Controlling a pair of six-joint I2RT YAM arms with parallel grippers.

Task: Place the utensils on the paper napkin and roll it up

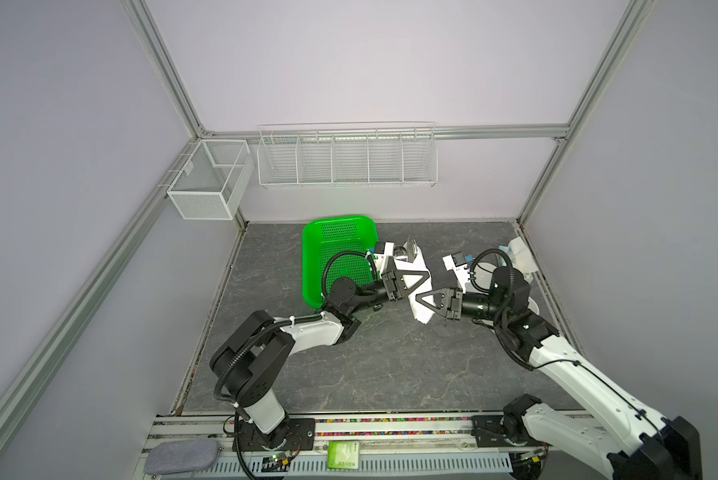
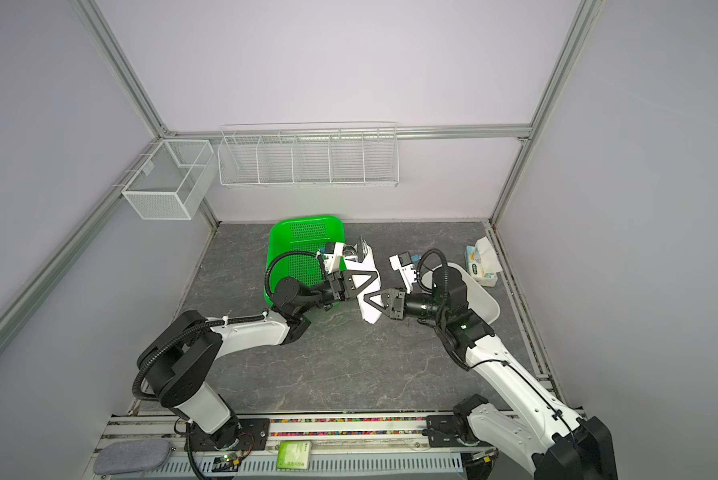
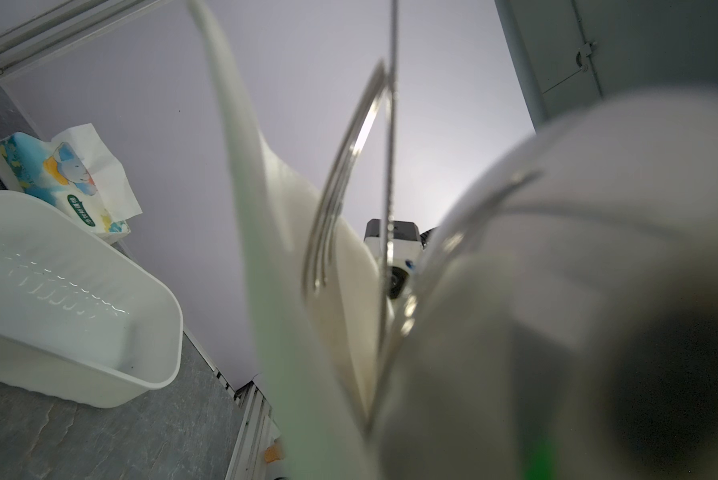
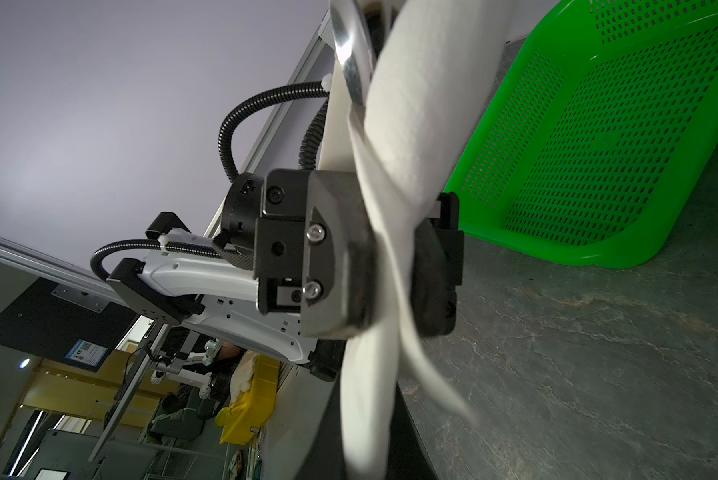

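now two hands point(image 1: 425, 274) point(image 1: 416, 300) gripping one napkin point(image 1: 423, 316), three utensils point(image 3: 340, 195)

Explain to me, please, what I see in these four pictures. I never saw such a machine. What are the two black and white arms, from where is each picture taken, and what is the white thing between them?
These are two robot arms standing at the near edge of a grey table. Each ends in a gripper with two fingers. Two pictures come from two cameras overhead; the other two from small cameras on the wrists, so they look close and tilted. The left gripper and the right gripper are both shut on a rolled paper napkin. Shiny utensils stick out of its far end. A green basket, a white tray and a tissue pack lie on the table.
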